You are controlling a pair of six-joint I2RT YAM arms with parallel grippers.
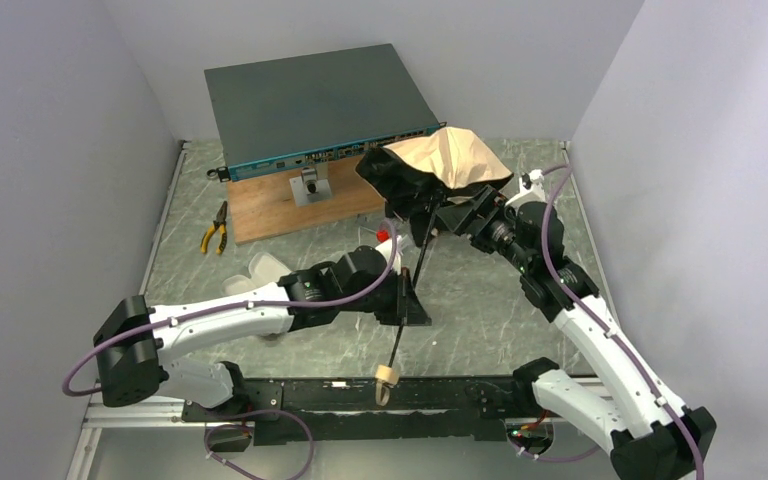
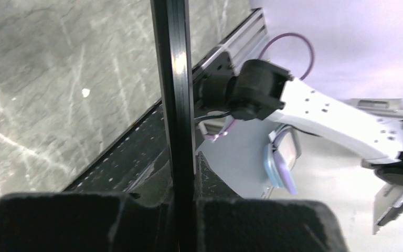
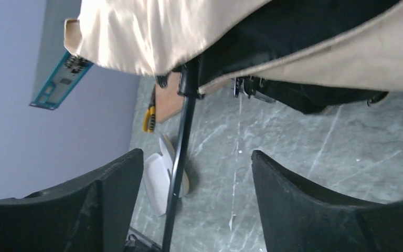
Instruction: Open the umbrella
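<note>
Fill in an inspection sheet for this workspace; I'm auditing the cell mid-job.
Surface: grey-green marbled table, no spills seen.
Job's things: umbrella held slanted, cream fabric bunched, not spread; tan handle at the near edge.
Clutter: grey switch box on a wooden board; yellow-handled pliers; white case shell.
Hands: left hand shut on the shaft; right hand open, fingers either side of the shaft below the fabric.
Cables: purple cable along each arm, no snag seen.
Surroundings: plain pale walls.
</note>
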